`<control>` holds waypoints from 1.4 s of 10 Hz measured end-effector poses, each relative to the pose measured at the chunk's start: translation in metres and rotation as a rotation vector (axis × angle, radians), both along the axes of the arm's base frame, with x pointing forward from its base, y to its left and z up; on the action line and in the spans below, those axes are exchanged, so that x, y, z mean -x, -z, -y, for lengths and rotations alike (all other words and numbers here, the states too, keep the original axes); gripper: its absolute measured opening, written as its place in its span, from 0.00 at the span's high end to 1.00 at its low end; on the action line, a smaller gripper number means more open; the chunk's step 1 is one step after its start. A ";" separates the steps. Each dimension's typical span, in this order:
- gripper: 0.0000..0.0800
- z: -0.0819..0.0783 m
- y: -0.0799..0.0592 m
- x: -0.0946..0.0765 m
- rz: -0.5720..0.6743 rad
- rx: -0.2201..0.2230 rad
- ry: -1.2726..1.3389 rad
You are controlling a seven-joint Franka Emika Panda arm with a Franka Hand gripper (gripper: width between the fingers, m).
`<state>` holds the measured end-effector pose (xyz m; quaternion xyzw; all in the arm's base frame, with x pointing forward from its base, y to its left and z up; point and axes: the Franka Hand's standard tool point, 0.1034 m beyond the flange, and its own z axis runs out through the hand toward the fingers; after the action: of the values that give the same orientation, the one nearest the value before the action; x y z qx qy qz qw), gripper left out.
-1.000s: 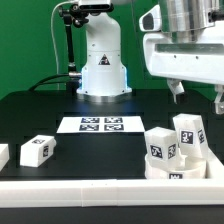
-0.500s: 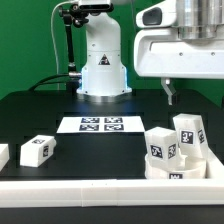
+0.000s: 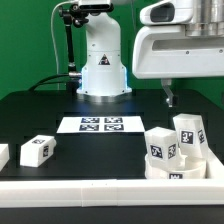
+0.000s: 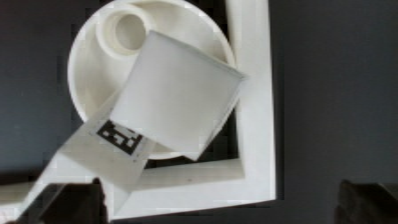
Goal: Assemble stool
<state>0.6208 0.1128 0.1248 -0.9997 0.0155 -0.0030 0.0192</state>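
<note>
The stool's round white seat disc (image 3: 176,168) lies at the front of the exterior view's right, against the white border rails. Two tagged legs (image 3: 160,144) (image 3: 189,134) stand on it. Another leg (image 3: 36,150) lies loose at the front left, and a further one (image 3: 3,155) is cut by the left edge. My gripper (image 4: 205,208) hangs open and empty high above the seat, one finger (image 3: 168,96) showing. In the wrist view the seat (image 4: 111,75) lies below with a leg (image 4: 175,105) standing on it.
The marker board (image 3: 100,124) lies in front of the robot's white base (image 3: 102,60). A white rail (image 3: 90,190) runs along the table's front and meets a side rail (image 4: 251,110) in a corner beside the seat.
The gripper has turned in place, and its second finger has left the exterior view. The jaws stay open. The stool parts have not moved.
</note>
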 end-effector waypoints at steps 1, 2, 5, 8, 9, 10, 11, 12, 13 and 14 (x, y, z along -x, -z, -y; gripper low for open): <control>0.19 -0.001 0.001 0.001 0.001 0.002 -0.141; 0.19 -0.001 0.002 0.003 -0.004 0.001 -0.260; 0.19 0.002 0.004 0.006 -0.011 -0.001 -0.536; 0.19 0.008 0.004 0.005 -0.008 0.020 -0.692; 0.19 0.007 0.006 0.004 0.008 0.030 -0.759; 0.19 0.005 0.010 0.006 0.014 0.036 -0.765; 0.19 0.003 0.013 0.006 0.020 0.038 -0.762; 0.19 0.001 0.019 0.006 0.028 0.041 -0.761; 0.19 -0.001 0.023 0.006 0.035 0.044 -0.761; 0.19 -0.003 0.027 0.008 0.043 0.045 -0.757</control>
<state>0.6130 0.1160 0.0981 -0.9346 -0.3554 -0.0170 -0.0029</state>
